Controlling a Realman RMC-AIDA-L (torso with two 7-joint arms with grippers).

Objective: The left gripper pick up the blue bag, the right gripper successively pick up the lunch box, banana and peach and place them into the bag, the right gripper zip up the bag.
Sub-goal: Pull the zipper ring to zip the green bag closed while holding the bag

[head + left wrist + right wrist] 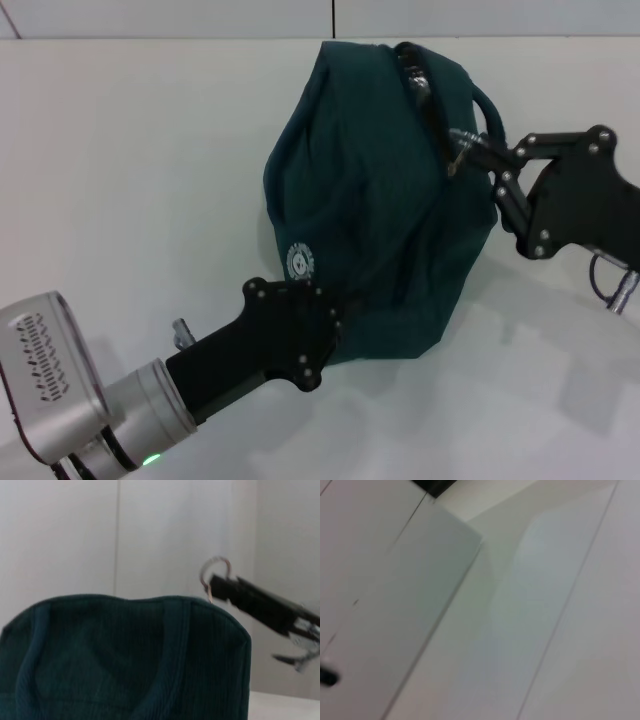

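The blue bag hangs tilted above the white table, bulging and partly open along its top. My left gripper comes in from the lower left and is shut on the bag's lower edge. From the right, my right gripper reaches the bag's upper seam and is shut on the zipper pull. In the left wrist view the bag fills the lower half, and the ring pull stands above its corner, pinched by the right gripper. The lunch box, banana and peach are out of view.
The white table spreads around and under the bag, with its back edge against a pale wall. The right wrist view shows only pale flat surfaces.
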